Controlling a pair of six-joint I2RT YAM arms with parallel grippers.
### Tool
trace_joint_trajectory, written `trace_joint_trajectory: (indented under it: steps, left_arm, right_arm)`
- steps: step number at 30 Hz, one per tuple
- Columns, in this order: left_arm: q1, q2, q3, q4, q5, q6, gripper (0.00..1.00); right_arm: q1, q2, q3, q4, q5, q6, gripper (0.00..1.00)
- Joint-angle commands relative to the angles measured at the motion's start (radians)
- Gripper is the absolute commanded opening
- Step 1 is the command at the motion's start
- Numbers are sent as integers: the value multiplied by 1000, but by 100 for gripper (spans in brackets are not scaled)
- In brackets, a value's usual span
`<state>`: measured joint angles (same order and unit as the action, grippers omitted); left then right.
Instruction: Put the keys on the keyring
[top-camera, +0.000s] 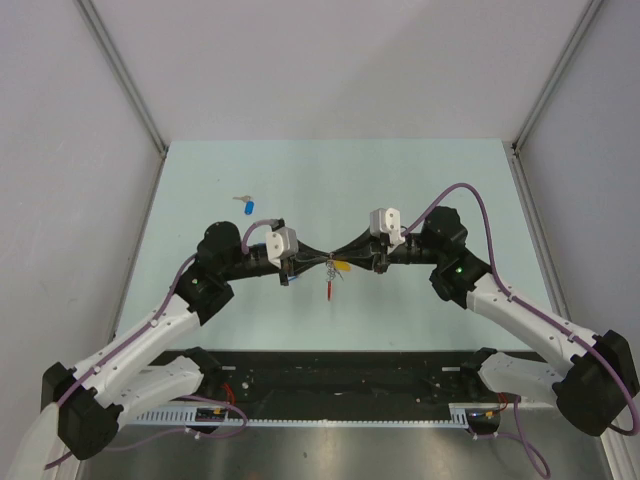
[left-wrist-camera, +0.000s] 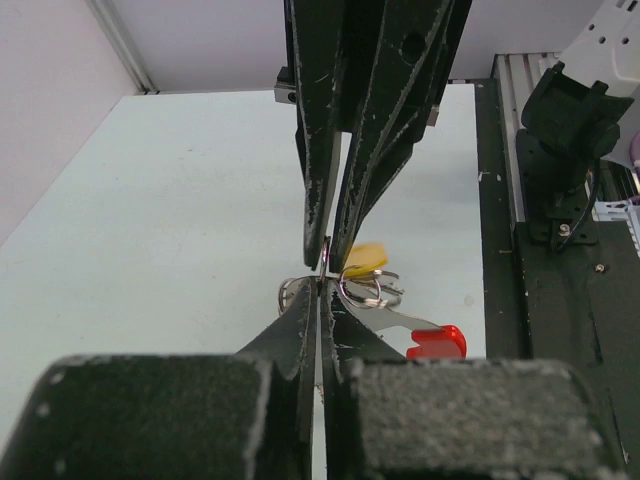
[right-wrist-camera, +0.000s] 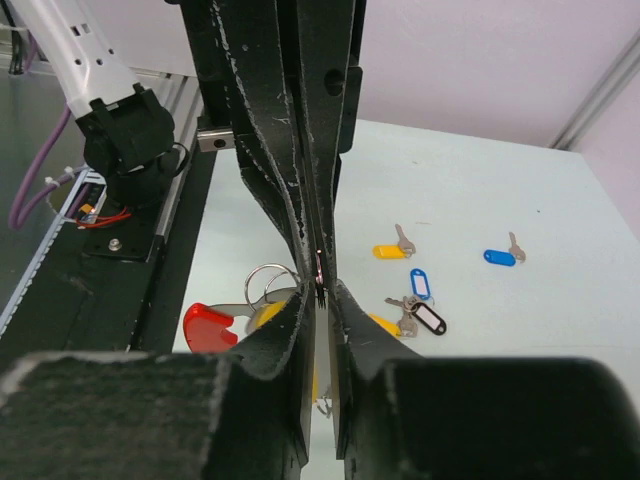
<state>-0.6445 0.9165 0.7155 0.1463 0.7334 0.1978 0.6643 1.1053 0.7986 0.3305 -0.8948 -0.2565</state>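
The left jaws and the right jaws met tip to tip above the pale green worktop (top-camera: 420, 190), both clenched on a thin silvery link of the red plastic and silver metal keyring (left-wrist-camera: 437, 342), whose red arc hung below. Small silver keys (right-wrist-camera: 388, 251) with blue, yellow and black tags lay on the worktop.

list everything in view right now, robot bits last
keyring: one, red arc with silvery metal, at the pincer tips
yellow-tag keys: three, yellow, one loose on the table, one in the small cluster, one beside the keyring
blue-tag keys: two, blue, one alone far out, one in a small cluster
black-tag key: one, black, same cluster
table: one, pale green
left pincer: one, black, jaws together, tip to tip with the right
right pincer: one, black, meeting it at the keyring
arms: two, white and black, near edge
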Motion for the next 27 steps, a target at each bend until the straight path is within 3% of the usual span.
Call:
trace_joint_trajectory:
  steps: [1,6,10,13,14,20,27]
  left_arm:
    - [-4,-18,10,59,-43,-38,1]
    - [-4,-54,-4,-9,-211,-52,1]
    - [-4,-103,-14,-74,-351,-54,0]
    - [5,-136,-10,-126,-472,-63,0]
    - [19,-149,-10,-139,-498,-84,0]
    - [153,-223,-42,-241,-560,-161,0]
    - [243,-372,-106,-300,-591,-143,1]
  right_arm:
    - [6,-10,5,19,68,66,19]
    - [-15,-38,5,-11,149,124,53]
    - [-23,-42,5,-27,227,176,63]
    - [-26,-27,7,-30,334,216,66]
    - [-26,-15,7,-33,400,232,72]
    - [-31,143,28,-70,529,310,71]
    - [20,396,77,-49,568,405,62]
